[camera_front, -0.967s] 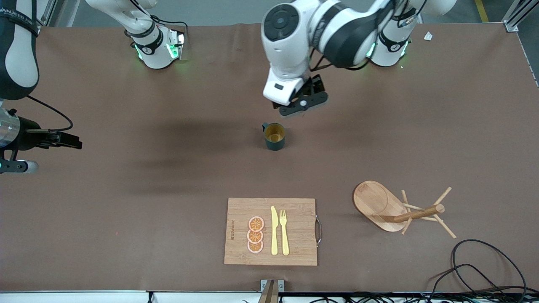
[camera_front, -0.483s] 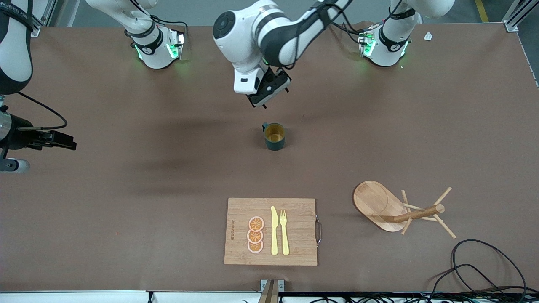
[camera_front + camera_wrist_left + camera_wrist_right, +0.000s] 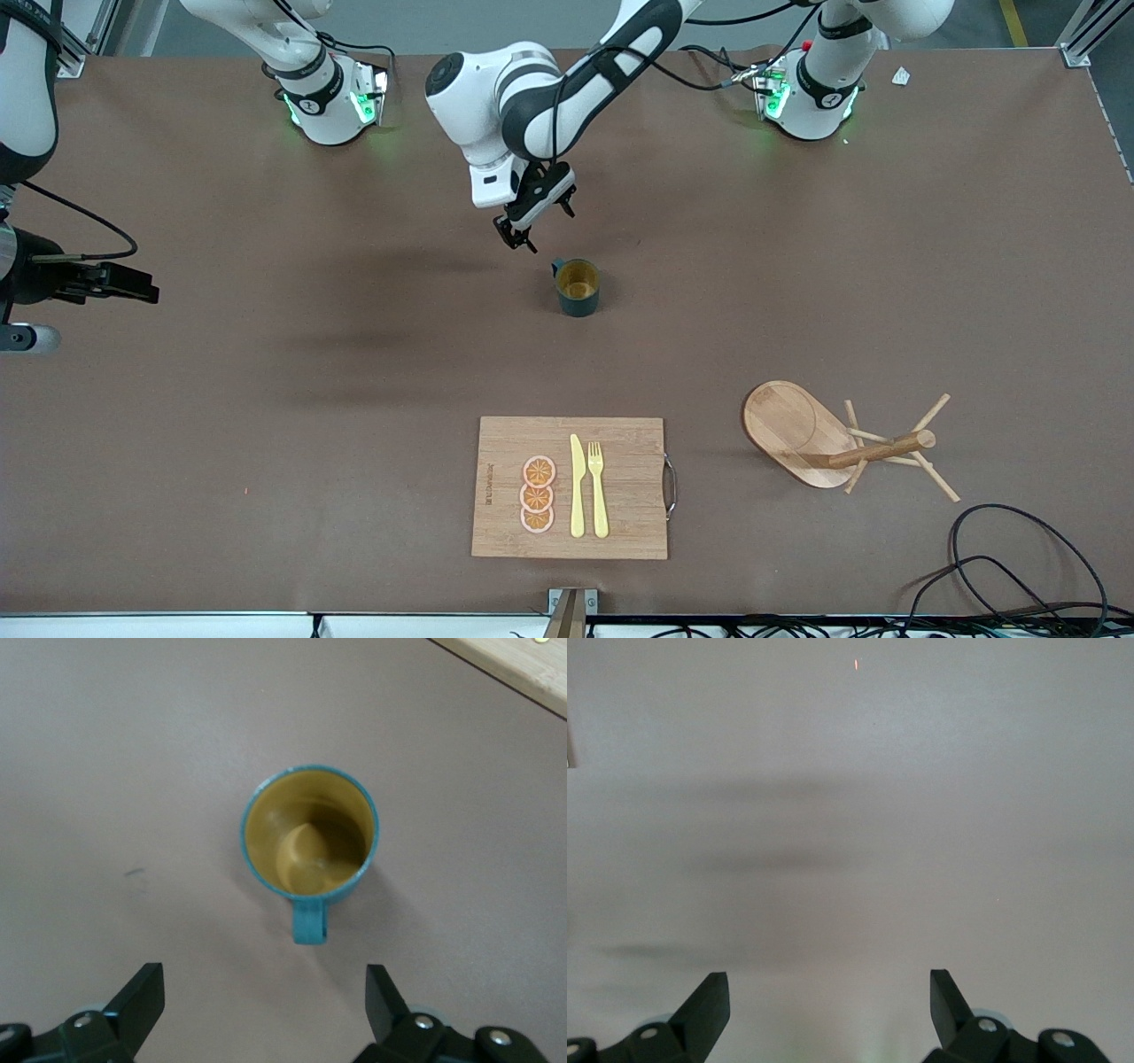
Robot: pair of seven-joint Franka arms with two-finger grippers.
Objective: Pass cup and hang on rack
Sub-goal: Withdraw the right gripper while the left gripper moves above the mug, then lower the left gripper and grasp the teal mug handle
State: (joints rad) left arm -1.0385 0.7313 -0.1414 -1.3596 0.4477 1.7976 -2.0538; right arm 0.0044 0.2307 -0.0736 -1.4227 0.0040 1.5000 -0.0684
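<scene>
Front view: left gripper (image 3: pixel 521 234) has swung across and dropped over the last second, from above the bench just past the cup toward the right arm's side, and now hangs low just beside the cup (image 3: pixel 578 286), on its handle side. Jaws spread wide, nothing held; the left wrist view shows the cup (image 3: pixel 310 845) centred between the two fingertips (image 3: pixel 140 997) with the handle pointing at the camera. Reads as lining up a handle or rim grasp; pickup not yet made, so pass and hang are all still ahead.

Right gripper (image 3: pixel 133 291) waits over bare bench at the right arm's end, jaws spread, empty; it has drifted slightly outward.

Cup upright mid-bench, untouched, farther from the front camera than the cutting board (image 3: pixel 570 487). Dark teal, cylindrical, small loop handle, glossy yellowish-tan inside. Rack (image 3: pixel 837 439) near the left arm's end, well apart from the cup: pale bamboo, oval base, round post, thin angled pegs. Board is flat grained wood with a metal handle, carrying a yellow knife (image 3: pixel 577 486), fork (image 3: pixel 598 487) and orange slices (image 3: pixel 537 494). Bench (image 3: pixel 266 399) cover is matte brown.
</scene>
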